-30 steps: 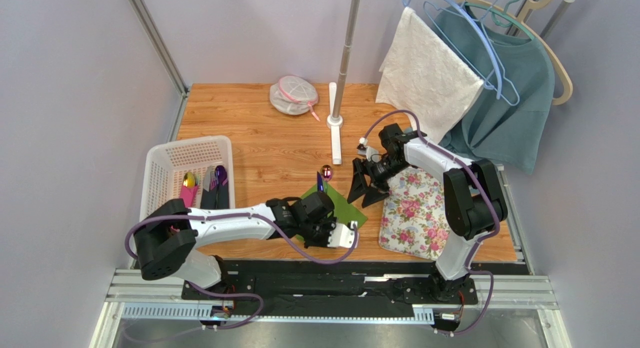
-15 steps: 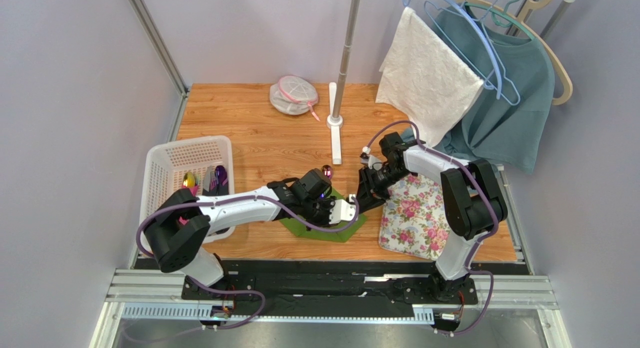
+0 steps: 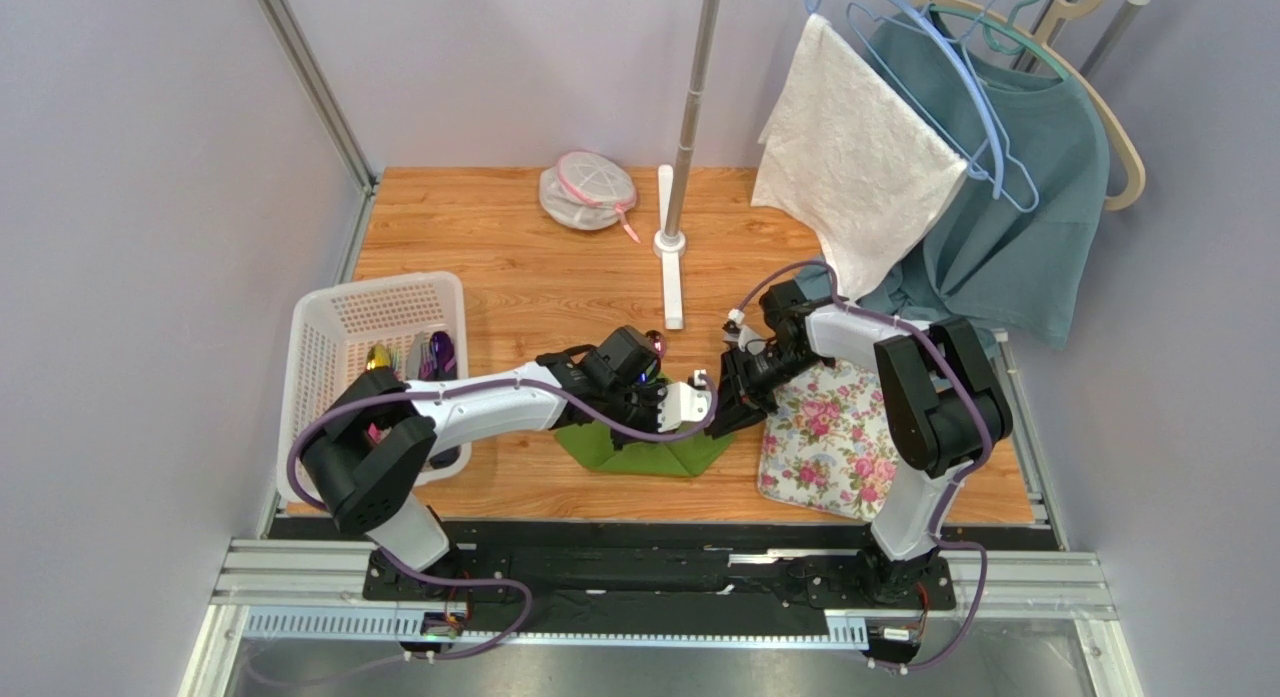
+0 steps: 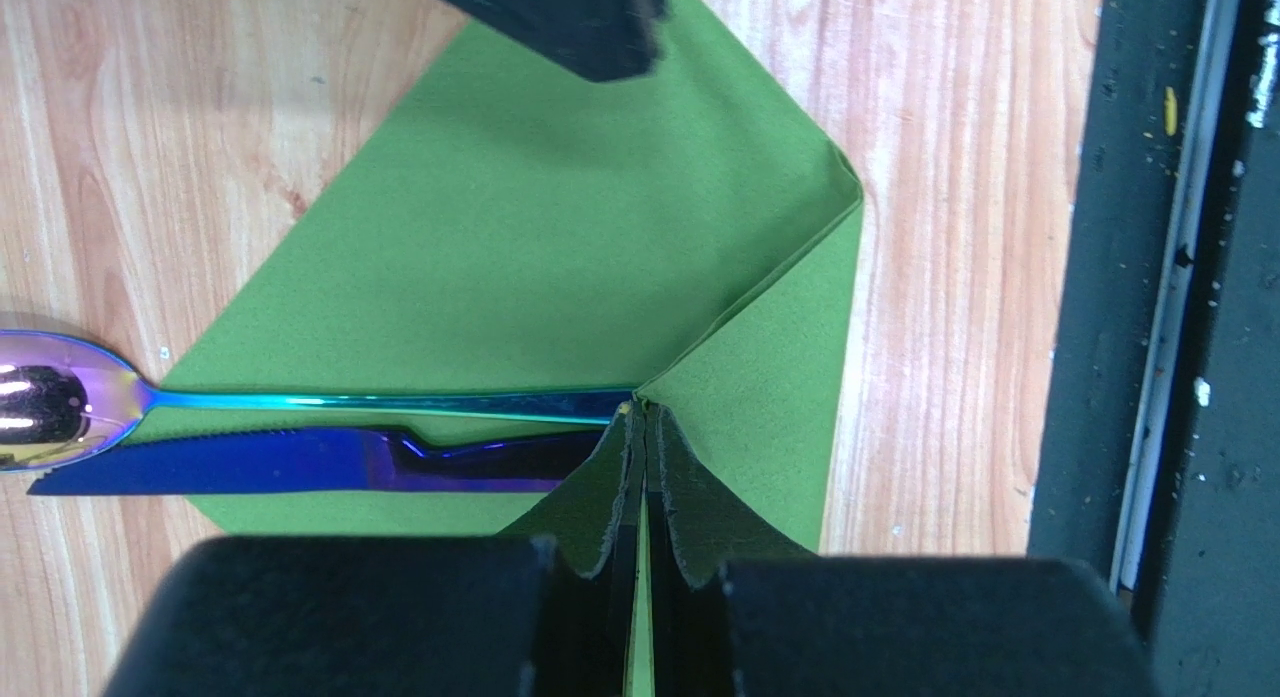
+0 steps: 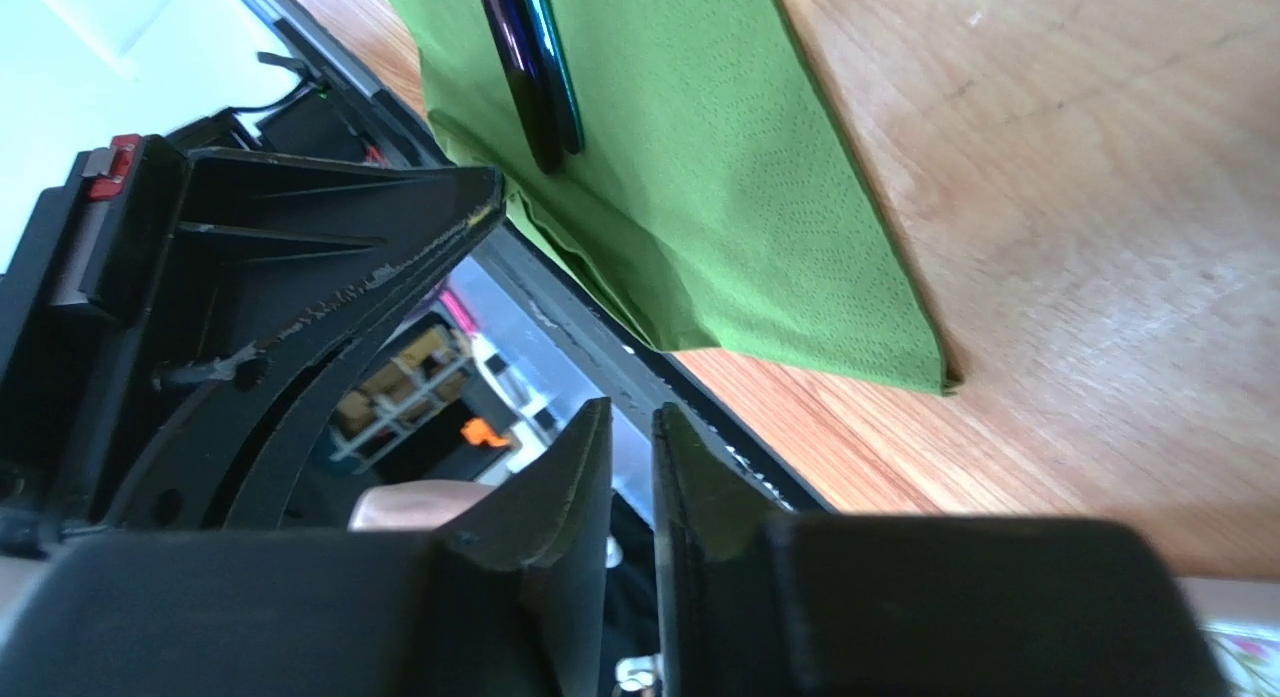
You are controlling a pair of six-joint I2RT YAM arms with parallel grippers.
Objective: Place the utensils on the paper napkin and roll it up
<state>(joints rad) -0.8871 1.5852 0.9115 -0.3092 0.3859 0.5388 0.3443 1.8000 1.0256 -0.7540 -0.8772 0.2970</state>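
Note:
The green paper napkin lies on the table in front of the arms, one corner folded up and over. My left gripper is shut on that lifted corner of the napkin. On the sheet lie two utensils, a teal-handled spoon and a blue knife. The spoon's glossy head pokes out past the far edge. My right gripper hovers just right of the napkin, its jaws a narrow slit apart with nothing between them. The dark utensil shows there too.
A white basket at the left holds more utensils. The floral mat lies right of the napkin. A stand pole, a mesh bag, and a white cloth and teal shirt on hangers fill the back.
My left gripper carried the napkin corner away from the near edge, over the utensils. My right gripper narrowed from wide open and shifted down toward the napkin's right edge.

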